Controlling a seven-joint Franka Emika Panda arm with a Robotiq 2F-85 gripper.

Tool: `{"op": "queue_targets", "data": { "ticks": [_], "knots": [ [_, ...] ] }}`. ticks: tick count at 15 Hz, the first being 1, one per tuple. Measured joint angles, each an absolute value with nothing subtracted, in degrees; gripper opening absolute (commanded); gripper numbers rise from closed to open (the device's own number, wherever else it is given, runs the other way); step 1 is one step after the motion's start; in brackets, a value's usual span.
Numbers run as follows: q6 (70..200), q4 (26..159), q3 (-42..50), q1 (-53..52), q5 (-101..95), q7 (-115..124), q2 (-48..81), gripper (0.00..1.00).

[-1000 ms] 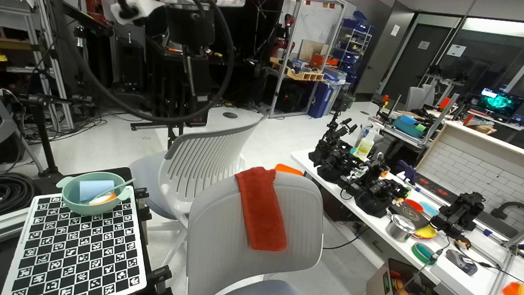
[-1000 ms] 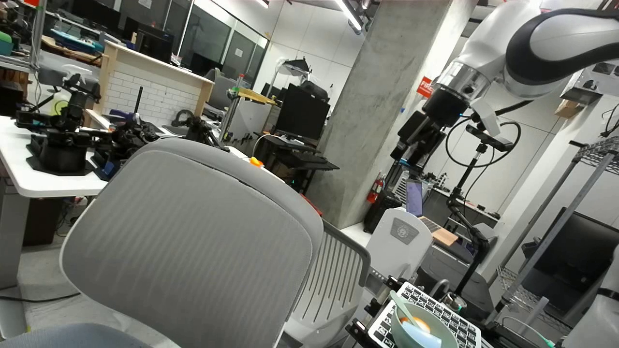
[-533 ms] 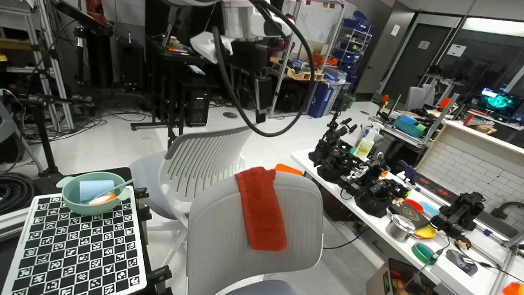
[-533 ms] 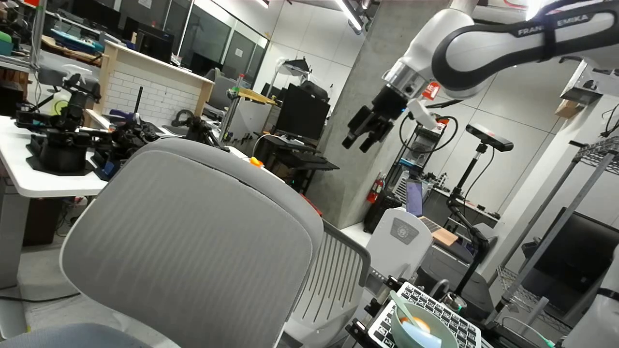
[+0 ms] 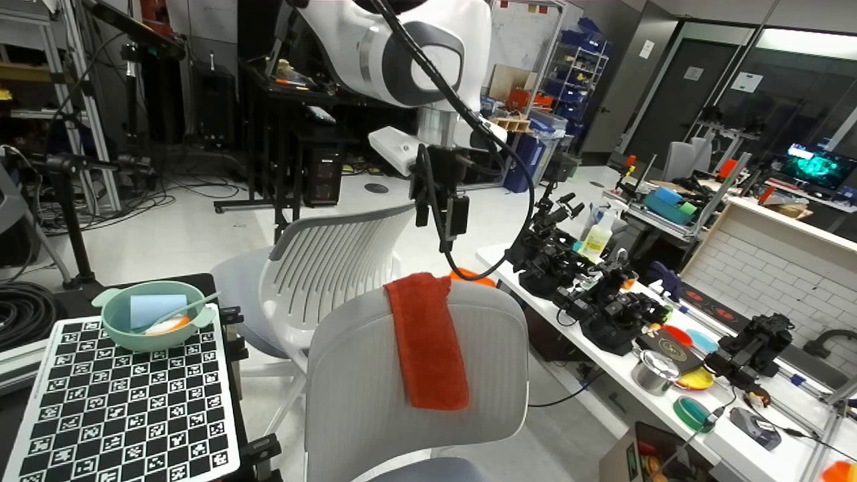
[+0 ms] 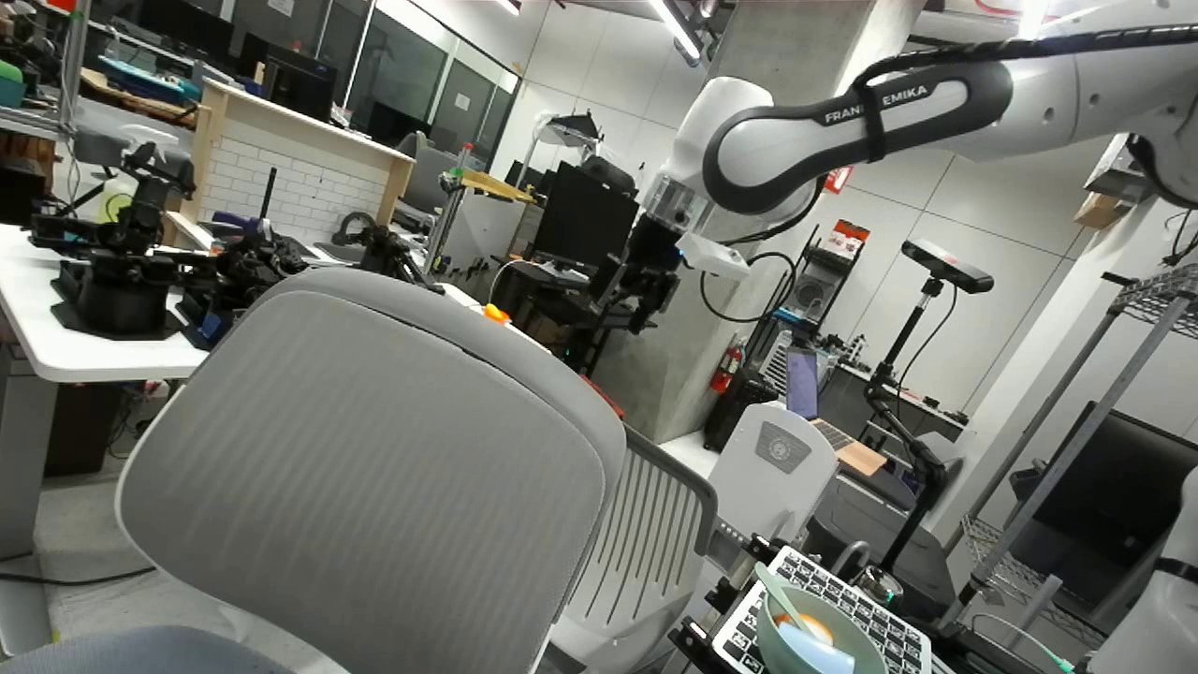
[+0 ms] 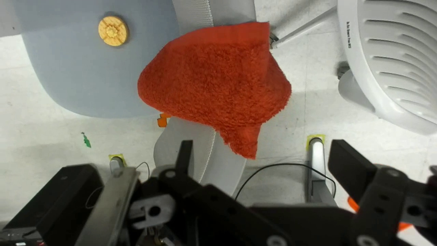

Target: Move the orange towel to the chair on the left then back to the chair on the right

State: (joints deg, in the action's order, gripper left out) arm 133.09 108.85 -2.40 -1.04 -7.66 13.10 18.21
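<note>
Now you've lowered the Robotiq gripper point(image 7: 263, 153), jaws apart, toward the terry towel point(image 7: 213, 80), wrist-view upper centre; grasping seems next.

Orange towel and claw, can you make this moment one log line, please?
orange towel: draped over gray chair | claw: open, empty, apart from towel | white chair: beside gray chair

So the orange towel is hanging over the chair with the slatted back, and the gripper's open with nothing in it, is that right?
Not quite: the orange towel hangs over the gray chair with the smooth back, not the slatted chair, as an exterior view shows. The rest is right: the gripper is open with nothing in it.
</note>
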Motion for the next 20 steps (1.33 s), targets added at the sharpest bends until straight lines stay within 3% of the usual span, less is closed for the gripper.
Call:
{"op": "queue_targets", "data": {
  "ticks": [11,12,13,20],
  "knots": [
    [121.2,98.9,1.2,-6.6,-9.6,22.0,30.2,1.00],
    [121.3,98.2,1.4,-6.6,-9.6,22.0,31.3,0.83],
    [121.3,97.5,1.7,-6.6,-9.6,22.0,32.3,0.74],
    [121.3,94.5,2.6,-6.8,-9.6,22.0,35.3,0.20]
  ]
}}
